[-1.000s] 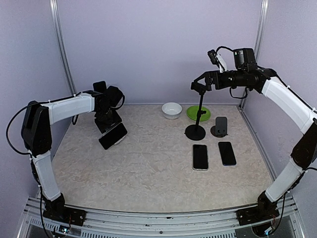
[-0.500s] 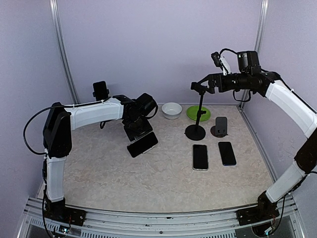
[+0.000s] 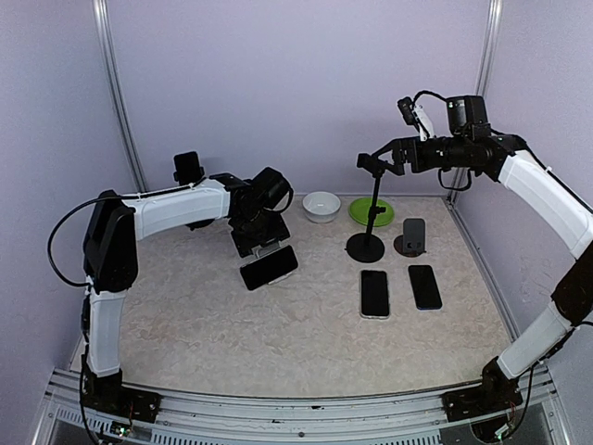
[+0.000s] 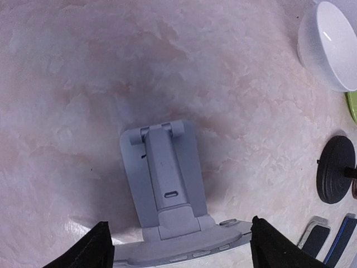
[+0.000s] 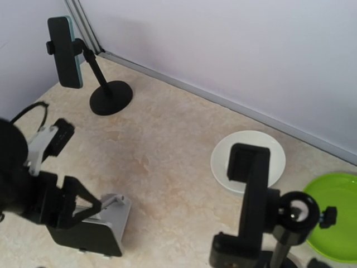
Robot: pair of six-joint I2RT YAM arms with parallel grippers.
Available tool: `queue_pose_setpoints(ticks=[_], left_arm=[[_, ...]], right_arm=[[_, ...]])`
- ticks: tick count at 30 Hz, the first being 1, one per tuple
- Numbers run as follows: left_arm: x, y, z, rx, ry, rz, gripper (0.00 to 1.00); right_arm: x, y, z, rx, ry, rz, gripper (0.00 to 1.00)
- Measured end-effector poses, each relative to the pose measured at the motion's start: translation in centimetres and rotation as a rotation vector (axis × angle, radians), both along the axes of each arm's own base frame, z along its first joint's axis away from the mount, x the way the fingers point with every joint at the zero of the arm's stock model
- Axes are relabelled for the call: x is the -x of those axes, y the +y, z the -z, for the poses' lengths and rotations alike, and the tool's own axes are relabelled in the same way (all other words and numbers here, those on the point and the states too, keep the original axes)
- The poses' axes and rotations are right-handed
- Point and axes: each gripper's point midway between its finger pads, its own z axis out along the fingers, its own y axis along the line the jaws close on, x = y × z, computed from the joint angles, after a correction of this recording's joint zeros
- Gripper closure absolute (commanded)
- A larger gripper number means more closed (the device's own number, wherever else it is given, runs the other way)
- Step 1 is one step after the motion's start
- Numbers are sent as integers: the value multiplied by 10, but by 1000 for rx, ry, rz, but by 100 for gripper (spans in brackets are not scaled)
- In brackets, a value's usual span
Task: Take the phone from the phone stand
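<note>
A black phone (image 3: 270, 269) lies sideways on a small grey stand (image 4: 165, 177) left of the table's middle. In the left wrist view only its top edge (image 4: 181, 249) shows, behind the stand's back. My left gripper (image 3: 266, 252) reaches down over it, its fingers opening on either side of the stand's back. The right wrist view shows the phone (image 5: 83, 237) resting on the stand (image 5: 115, 215). My right gripper (image 3: 387, 158) hovers high at the head of a tall black stand (image 3: 369, 215). Its fingers are open.
The tall stand's clamp (image 5: 250, 177) holds nothing. A white bowl (image 3: 321, 206) and a green plate (image 3: 371, 211) sit at the back. Two phones (image 3: 374, 293) lie flat at the right, near a small dark stand (image 3: 413, 236). Another phone on a stand (image 3: 188, 169) is at the back left.
My left gripper has carried the phone and its grey stand from the left side toward the table's middle, and is now opening. The right arm has barely shifted.
</note>
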Motion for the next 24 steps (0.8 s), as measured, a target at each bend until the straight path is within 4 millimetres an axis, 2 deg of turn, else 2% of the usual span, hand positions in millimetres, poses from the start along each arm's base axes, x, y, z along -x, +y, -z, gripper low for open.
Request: queue_pose_setpoints(ticks=[2, 6, 8, 11, 14, 18, 20, 24], left_arm=[[-8, 0, -3, 6, -21, 34, 2], [-21, 0, -14, 11, -64, 115, 1], [-26, -1, -26, 16, -98, 197, 1], [-20, -1, -48, 75, -149, 357, 1], [-12, 16, -72, 156, -199, 489, 1], [-19, 49, -99, 201, -290, 590, 3], [-18, 56, -100, 191, -308, 649, 6], [0, 46, -84, 165, -284, 791, 9]], right_arm=[[0, 0, 0, 0, -1, -1, 0], [0, 0, 0, -2, 0, -5, 0], [1, 0, 0, -2, 0, -5, 0], [2, 0, -3, -4, -5, -6, 0], [6, -2, -8, -6, -14, -10, 0], [12, -2, -17, -16, -30, -22, 0], [15, -1, -23, -24, -38, -34, 0], [23, 2, -33, -38, -48, -65, 0]])
